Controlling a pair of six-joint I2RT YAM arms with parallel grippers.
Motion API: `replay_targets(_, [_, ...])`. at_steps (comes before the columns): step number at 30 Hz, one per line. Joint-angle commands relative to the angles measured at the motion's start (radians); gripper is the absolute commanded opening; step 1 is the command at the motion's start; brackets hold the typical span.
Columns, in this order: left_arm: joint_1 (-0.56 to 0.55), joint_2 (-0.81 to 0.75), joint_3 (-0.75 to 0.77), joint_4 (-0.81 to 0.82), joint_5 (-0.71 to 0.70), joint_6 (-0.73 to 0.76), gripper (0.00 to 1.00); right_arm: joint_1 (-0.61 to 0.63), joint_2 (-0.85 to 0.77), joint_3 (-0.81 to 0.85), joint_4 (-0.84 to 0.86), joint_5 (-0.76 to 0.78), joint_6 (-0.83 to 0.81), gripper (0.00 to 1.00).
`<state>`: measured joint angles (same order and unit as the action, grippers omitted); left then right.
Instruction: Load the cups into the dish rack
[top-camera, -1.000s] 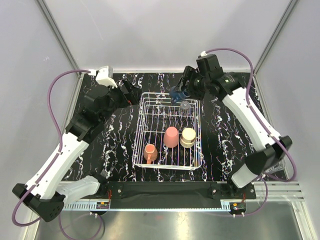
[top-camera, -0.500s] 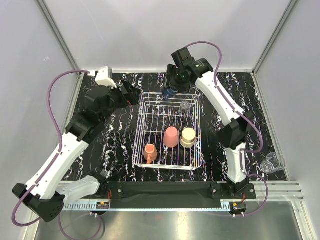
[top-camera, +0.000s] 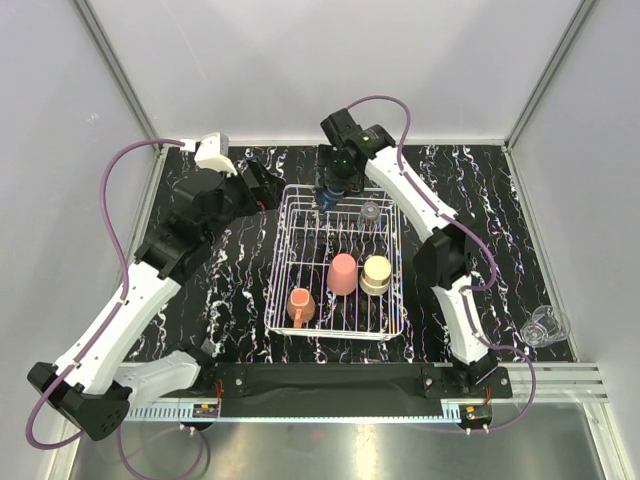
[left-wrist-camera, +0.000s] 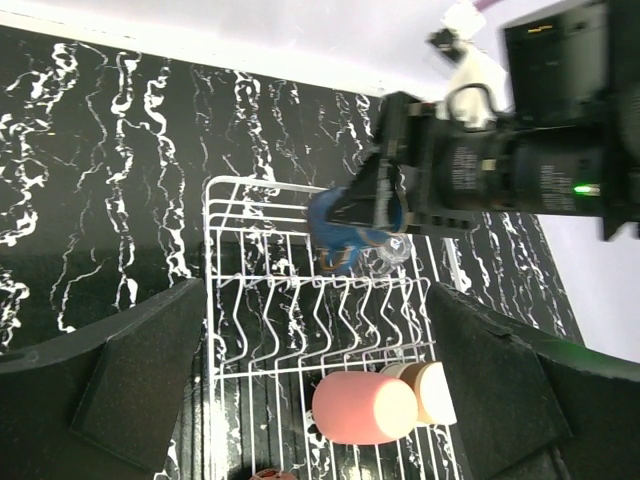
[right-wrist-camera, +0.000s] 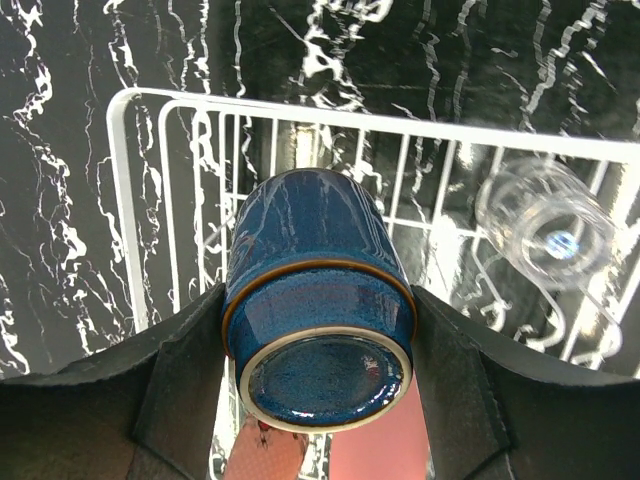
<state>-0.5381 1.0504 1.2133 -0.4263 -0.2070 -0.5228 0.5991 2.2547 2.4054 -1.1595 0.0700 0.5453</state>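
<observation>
My right gripper (top-camera: 329, 190) is shut on the dark blue cup (right-wrist-camera: 315, 300), which hangs mouth-down over the far end of the white wire dish rack (top-camera: 275, 270). Its fingers (right-wrist-camera: 180, 390) press both sides of the cup near its base. In the rack lie a pink tumbler (top-camera: 343, 273), a cream cup (top-camera: 376, 274), an orange mug (top-camera: 300, 303) and a clear glass (top-camera: 370, 211). A second clear glass (top-camera: 543, 325) lies on the table at the near right. My left gripper (top-camera: 262, 187) stands open and empty just left of the rack's far end.
The rack's thin raised side wires (left-wrist-camera: 212, 300) and upright tines (left-wrist-camera: 330, 310) stand below the held cup. The right arm's forearm (top-camera: 400, 200) crosses over the rack's far right corner. White walls close the back and sides.
My right arm has moved a little left along the rack's far edge with the blue cup and lowered it. The left arm has barely moved.
</observation>
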Motion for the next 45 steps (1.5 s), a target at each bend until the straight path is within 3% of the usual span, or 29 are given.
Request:
replay_targets(1, [0.003, 0.002, 0.012, 0.063, 0.044, -0.009, 0.99, 0.028, 0.014, 0.075, 0.044, 0.053, -0.039, 0.0])
replay_targets(11, [0.003, 0.007, 0.009, 0.064, 0.063, -0.023, 0.99, 0.08, 0.072, 0.054, 0.073, 0.223, -0.153, 0.0])
replay_targets(45, [0.004, 0.028, 0.005, 0.067, 0.072, -0.026, 0.99, 0.097, 0.201, 0.08, 0.107, 0.163, -0.228, 0.0])
